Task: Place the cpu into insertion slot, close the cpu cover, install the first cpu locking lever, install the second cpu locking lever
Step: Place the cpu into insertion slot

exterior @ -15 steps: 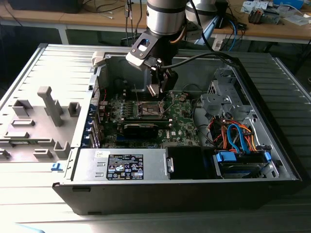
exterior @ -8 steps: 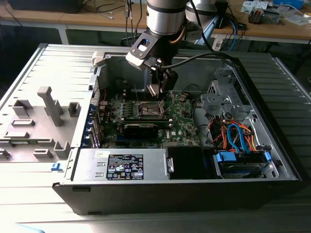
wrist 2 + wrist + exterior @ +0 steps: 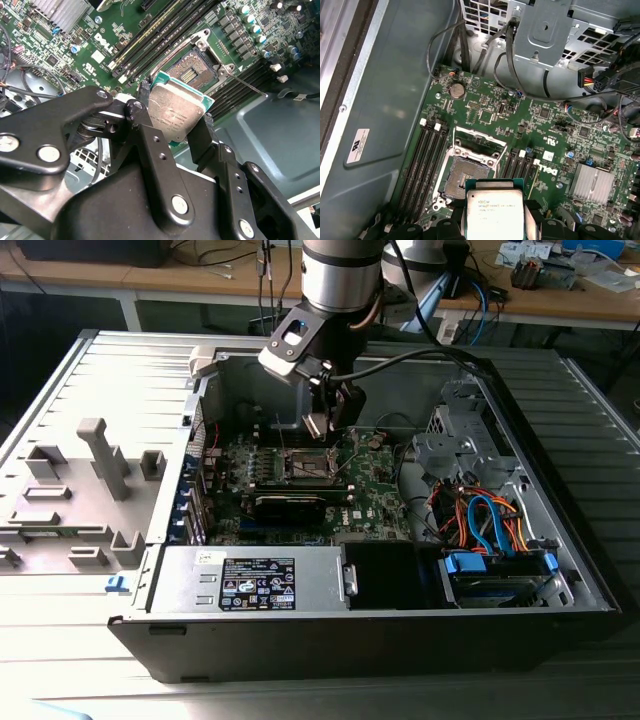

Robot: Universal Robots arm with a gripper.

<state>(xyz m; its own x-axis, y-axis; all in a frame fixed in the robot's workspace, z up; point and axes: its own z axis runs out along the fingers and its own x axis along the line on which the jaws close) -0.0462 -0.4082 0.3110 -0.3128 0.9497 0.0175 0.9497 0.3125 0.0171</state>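
1. Memory slots (image 3: 427, 160) flank the slot (image 3: 462, 180) on the green board (image 3: 485, 107); cables (image 3: 505, 65) hang nearby.
2. Fingers (image 3: 155, 150) clamp the cpu (image 3: 177, 112), silvery-faced and green-edged, tilted above the slot.

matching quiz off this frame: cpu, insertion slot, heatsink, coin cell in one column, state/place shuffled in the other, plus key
1 cpu
2 insertion slot
3 finned heatsink
4 coin cell

A empty, dark centre exposed
B round, silvery, flat on the green board
C gripped in the hand, above the board
D silver fins, mounted on the board

Pairs: 1-C, 2-A, 3-D, 4-B
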